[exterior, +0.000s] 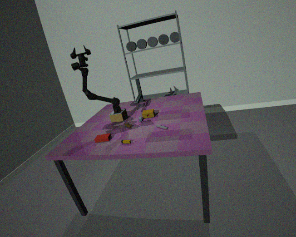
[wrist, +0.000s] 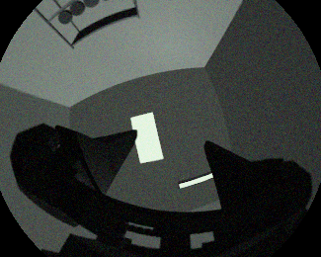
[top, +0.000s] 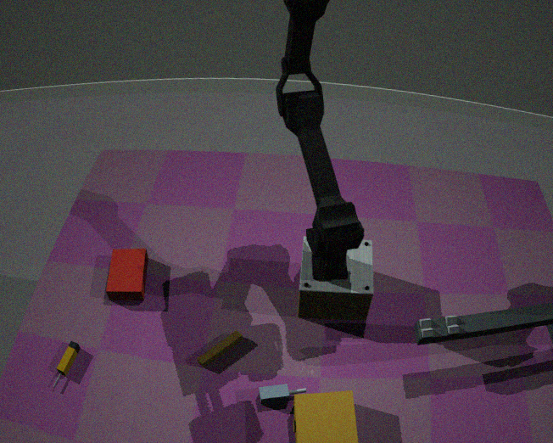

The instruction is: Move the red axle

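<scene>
Open fingers [exterior: 80,50] — high, above table [top: 276,178] [exterior: 168,142]

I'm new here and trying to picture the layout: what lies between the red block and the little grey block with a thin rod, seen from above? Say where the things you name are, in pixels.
In the top view, a slim yellow-brown bar [top: 220,348] [exterior: 128,125] lies between them, set at a slant.

The open pincer [exterior: 79,47] [wrist: 172,139] hangs in free air, high above the tabletop [top: 458,248] [exterior: 168,146]. Nothing overhangs the yellow beam [top: 324,417] [exterior: 148,112], leaving room from above. A grey block with a pin [top: 274,393] [exterior: 140,119] crowds its red-marked end, and a brass-coloured bar [top: 220,348] [exterior: 128,125] lies low beyond that. The V-blocks [top: 425,328] are open from above, but the bracket's upright [exterior: 138,87] rises behind them.
</scene>
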`<control>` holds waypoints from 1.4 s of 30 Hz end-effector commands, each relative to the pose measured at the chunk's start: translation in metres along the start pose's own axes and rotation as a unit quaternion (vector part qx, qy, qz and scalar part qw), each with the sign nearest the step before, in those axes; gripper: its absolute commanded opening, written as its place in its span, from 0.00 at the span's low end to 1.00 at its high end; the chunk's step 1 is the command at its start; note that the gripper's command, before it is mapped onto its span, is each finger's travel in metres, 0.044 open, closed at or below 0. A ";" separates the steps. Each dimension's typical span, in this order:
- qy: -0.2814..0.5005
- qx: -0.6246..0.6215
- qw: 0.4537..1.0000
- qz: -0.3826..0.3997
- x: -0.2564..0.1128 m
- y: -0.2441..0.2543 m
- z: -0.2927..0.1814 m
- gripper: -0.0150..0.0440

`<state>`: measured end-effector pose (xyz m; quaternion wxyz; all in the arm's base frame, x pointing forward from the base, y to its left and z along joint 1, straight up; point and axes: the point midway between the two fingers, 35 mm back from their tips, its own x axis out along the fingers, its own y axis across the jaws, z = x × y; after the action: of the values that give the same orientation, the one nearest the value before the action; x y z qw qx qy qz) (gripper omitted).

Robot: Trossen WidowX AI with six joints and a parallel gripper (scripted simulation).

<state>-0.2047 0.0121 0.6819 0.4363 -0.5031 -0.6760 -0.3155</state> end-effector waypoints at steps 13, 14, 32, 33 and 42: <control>0.126 0.228 0.936 0.236 -0.011 0.212 -0.024 1.00; 0.142 0.238 0.927 0.251 -0.015 0.227 -0.027 1.00; 0.452 0.433 0.652 0.428 -0.179 0.452 -0.057 1.00; 0.476 0.440 0.627 0.431 -0.194 0.462 -0.058 1.00; 0.681 0.454 0.397 0.416 -0.337 0.521 -0.059 1.00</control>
<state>0.3316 -0.0070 0.4368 0.9907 -0.1277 0.0252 0.0410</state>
